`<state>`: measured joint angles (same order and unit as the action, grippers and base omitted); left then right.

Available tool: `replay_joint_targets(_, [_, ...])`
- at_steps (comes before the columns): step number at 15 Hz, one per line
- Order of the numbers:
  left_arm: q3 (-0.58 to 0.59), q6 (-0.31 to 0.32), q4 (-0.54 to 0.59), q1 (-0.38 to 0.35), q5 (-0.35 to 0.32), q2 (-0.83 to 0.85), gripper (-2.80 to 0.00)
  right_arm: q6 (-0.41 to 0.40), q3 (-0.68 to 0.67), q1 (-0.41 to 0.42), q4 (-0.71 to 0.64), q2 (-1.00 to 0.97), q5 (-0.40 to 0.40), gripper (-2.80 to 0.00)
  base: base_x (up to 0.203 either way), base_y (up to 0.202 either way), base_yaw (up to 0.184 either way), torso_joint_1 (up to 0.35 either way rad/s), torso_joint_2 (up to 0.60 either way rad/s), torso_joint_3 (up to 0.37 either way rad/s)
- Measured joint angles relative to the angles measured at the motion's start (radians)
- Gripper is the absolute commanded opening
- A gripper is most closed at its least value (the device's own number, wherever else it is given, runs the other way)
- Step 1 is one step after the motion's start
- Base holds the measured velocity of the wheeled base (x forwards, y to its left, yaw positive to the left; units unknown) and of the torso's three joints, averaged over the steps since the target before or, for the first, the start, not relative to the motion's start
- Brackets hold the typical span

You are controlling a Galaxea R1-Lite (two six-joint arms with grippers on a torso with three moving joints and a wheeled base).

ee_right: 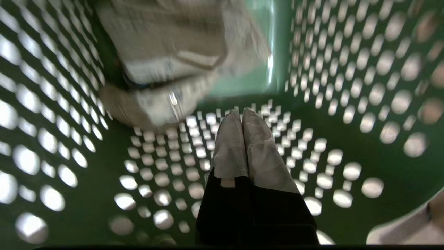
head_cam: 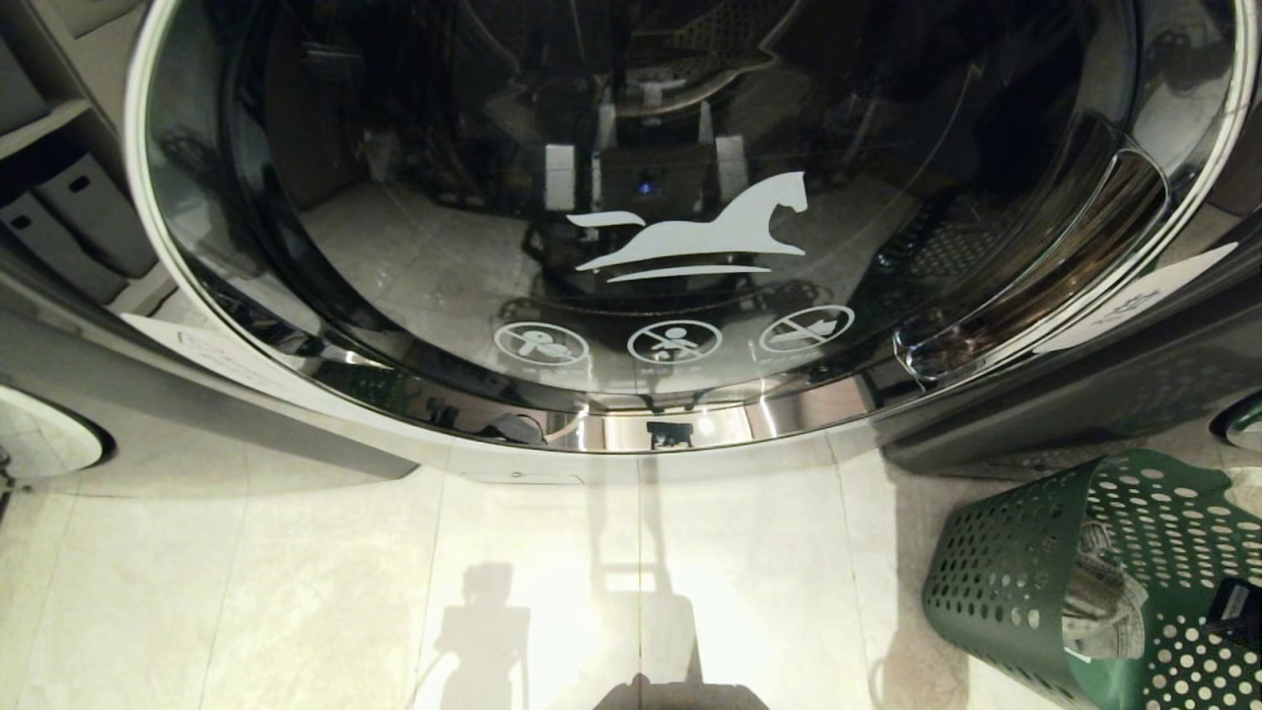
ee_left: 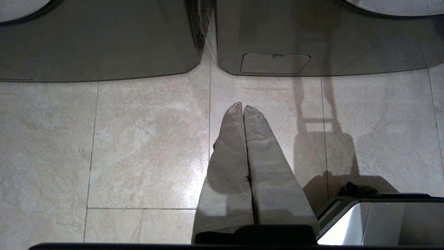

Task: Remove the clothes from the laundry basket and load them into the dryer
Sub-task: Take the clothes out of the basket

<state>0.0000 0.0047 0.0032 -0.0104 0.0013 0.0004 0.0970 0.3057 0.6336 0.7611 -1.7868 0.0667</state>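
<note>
Right gripper (ee_right: 241,114) inside green laundry basket (ee_right: 381,62), fingers pressed together, holding nothing. Clothes (ee_right: 166,59) sit upper left of frame, past fingertips: you steer that way. Left gripper (ee_left: 242,108) closed, empty, over floor tile (ee_left: 138,146).

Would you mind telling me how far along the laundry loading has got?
Nothing looks done: the dryer door is closed. In hand: the right end effector, shut and empty, is inside the green laundry basket near the clothes. The left end effector hangs shut over the floor. Left: grasping, opening the door, loading.
</note>
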Motion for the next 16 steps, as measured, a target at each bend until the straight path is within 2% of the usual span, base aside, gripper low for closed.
replay_joint_targets(3, [0.0, 0.0, 0.0, 0.0, 0.0, 0.0, -2.8, -0.02, -0.075, 0.046, 0.005, -0.069, 0.118, -2.8, 0.0, 0.0, 0.0, 0.0, 0.0, 0.0])
replay_joint_targets(6, [0.0, 0.0, 0.0, 0.0, 0.0, 0.0, -2.8, -0.04, -0.083, 0.061, 0.002, -0.124, 0.225, -2.8, 0.0, 0.0, 0.0, 0.0, 0.0, 0.0])
replay_joint_targets(8, [0.0, 0.0, 0.0, 0.0, 0.0, 0.0, -2.8, -0.061, -0.073, 0.092, 0.004, -0.159, 0.291, 0.0, 0.0, 0.0, 0.0, 0.0, 0.0, 0.0])
replay_joint_targets(12, [0.0, 0.0, 0.0, 0.0, 0.0, 0.0, -2.8, -0.088, 0.027, 0.205, 0.029, -0.292, 0.333, 0.0, 0.0, 0.0, 0.0, 0.0, 0.0, 0.0])
replay_joint_targets(16, [0.0, 0.0, 0.0, 0.0, 0.0, 0.0, -2.8, -0.089, 0.098, 0.276, 0.183, -0.463, 0.463, 0.0, 0.0, 0.0, 0.0, 0.0, 0.0, 0.0])
